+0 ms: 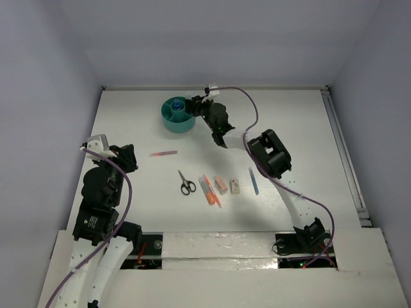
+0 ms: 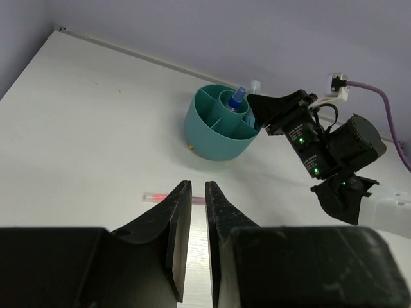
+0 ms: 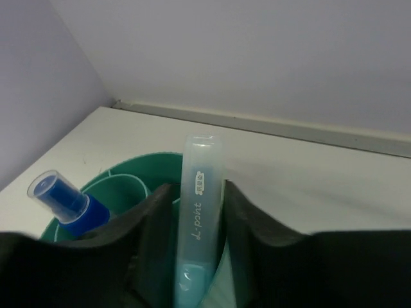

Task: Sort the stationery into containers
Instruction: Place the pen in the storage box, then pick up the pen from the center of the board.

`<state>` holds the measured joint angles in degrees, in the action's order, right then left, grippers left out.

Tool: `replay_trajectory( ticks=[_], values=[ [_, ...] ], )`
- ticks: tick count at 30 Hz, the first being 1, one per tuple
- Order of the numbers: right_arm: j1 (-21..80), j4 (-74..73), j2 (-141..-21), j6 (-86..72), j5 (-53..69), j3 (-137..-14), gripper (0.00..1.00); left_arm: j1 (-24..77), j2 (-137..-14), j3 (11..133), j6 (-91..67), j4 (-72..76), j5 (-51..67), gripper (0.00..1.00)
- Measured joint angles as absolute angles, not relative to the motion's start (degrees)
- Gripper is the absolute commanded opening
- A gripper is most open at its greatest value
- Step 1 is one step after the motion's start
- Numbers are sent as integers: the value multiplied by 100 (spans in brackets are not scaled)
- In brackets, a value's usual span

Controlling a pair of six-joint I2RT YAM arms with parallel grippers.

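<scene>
The round teal organiser [image 1: 168, 122] stands at the back of the table, with a blue-capped clear bottle [image 1: 175, 104] in its central cup. My right gripper [image 1: 196, 102] is at its right rim, opening around a pale blue translucent marker [image 3: 200, 199], upright over an outer compartment. The organiser [image 3: 144, 167] and the bottle [image 3: 67, 205] also show in the right wrist view. My left gripper [image 2: 198, 186] is empty, its jaws almost together, well away from a pink pen [image 2: 156, 196] lying on the table.
Near the front lie black-handled scissors [image 1: 185, 183], orange markers [image 1: 210, 191], a pink eraser [image 1: 221, 185], a white eraser [image 1: 235, 187] and a blue pen [image 1: 253, 181]. The pink pen [image 1: 164, 154] lies left of centre. Walls enclose the table on three sides.
</scene>
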<state>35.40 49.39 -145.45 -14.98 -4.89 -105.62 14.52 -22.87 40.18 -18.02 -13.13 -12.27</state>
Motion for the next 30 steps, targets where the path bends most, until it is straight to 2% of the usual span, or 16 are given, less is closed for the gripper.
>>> replay_trajectory(
  ticks=[2,5,10,12,13,14,16,17,21,25,28,29,30],
  values=[
    [3564,5006,-14540,-1509,-464,-10497,58,1452,-2285,4018,-1804,-1313,-1227,13],
    [3566,5019,-14475,-1505,-421,-10381,65,1450,-2283,4018,-1802,-1313,-1227,13],
    [3562,4980,-13976,-1542,-309,-9998,68,1441,-2263,4018,-1802,-1313,-1225,13],
    [3566,4978,-13568,-1581,-252,-9695,65,1411,-2244,4018,-1802,-1310,-1221,13],
    [3566,4965,-13334,-1588,-231,-9544,60,1404,-2237,4018,-1802,-1310,-1219,13],
    [3573,4952,-13098,-1603,-176,-9400,34,1400,-2237,4018,-1804,-1310,-1216,13],
    [3575,4847,-12593,-1625,21,-9120,6,1380,-2231,4016,-1802,-1310,-1199,13],
    [3575,4687,-12374,-1667,119,-9050,0,1376,-2228,4018,-1802,-1310,-1194,12],
    [3614,3459,-11793,-1452,1066,-9220,0,1339,-2226,4018,-1806,-1310,-1157,1],
    [3920,1756,-11806,-749,1850,-9769,0,1280,-2226,4018,-1806,-1313,-1142,0],
    [4355,357,-12173,-56,2265,-10412,11,1227,-2226,4018,-1809,-1315,-1210,0],
    [4504,-34,-12339,141,2373,-10626,23,1219,-2226,4018,-1811,-1317,-1223,0],
    [4619,-342,-12514,285,2453,-10818,30,1197,-2220,4018,-1811,-1317,-1232,0]
  ],
)
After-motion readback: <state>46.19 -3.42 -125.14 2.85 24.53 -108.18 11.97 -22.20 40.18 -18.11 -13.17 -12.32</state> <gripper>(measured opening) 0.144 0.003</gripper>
